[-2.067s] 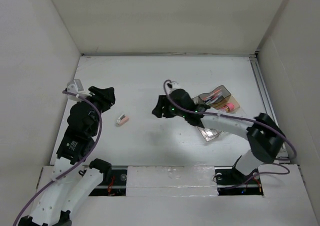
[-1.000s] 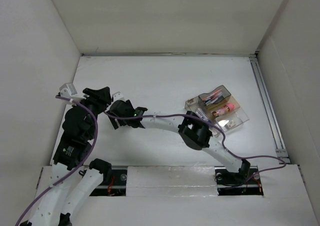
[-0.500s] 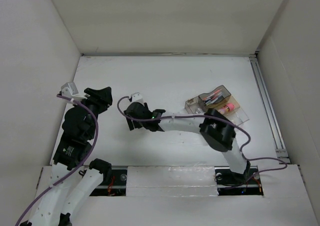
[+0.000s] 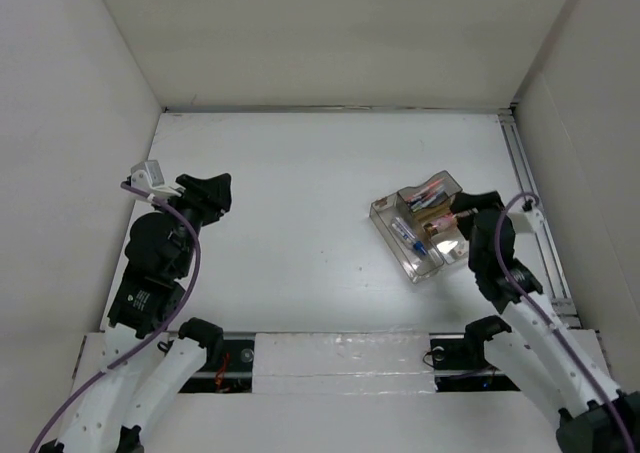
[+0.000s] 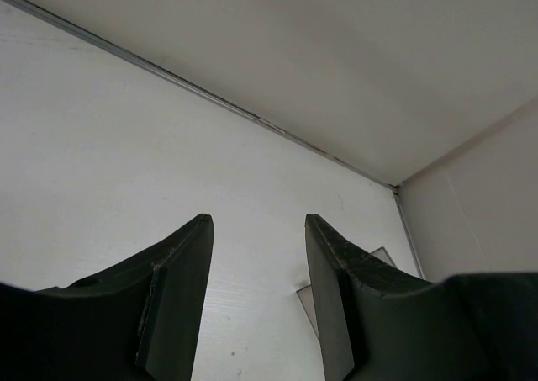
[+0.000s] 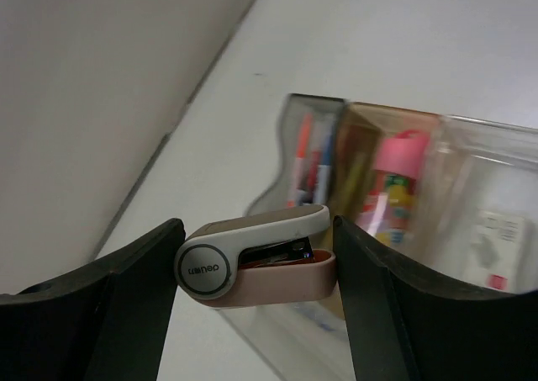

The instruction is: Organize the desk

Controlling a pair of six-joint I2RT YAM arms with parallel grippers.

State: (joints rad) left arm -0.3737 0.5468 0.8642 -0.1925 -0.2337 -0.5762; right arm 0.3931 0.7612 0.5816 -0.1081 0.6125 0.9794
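Observation:
A small pink and white stapler (image 6: 256, 259) sits lengthwise between the fingers of my right gripper (image 6: 255, 245), which is shut on it. The gripper (image 4: 468, 209) hangs over the right end of a clear plastic compartment tray (image 4: 398, 255) on the right side of the white desk (image 4: 300, 173). The tray (image 6: 483, 158) holds pens (image 6: 307, 158) and a pink glue stick (image 6: 395, 175). My left gripper (image 4: 205, 195) is at the desk's left side. Its jaws (image 5: 257, 230) stand open with only bare desk between them.
White walls close in the desk on three sides. A metal rail (image 4: 525, 173) runs along the right edge, close to the tray and my right arm. In the left wrist view a corner of the clear tray (image 5: 307, 298) shows beyond the right finger.
My right arm reached across to the stapler lying left of centre, took hold of it, and swung back right to the tray. The left arm has barely moved.

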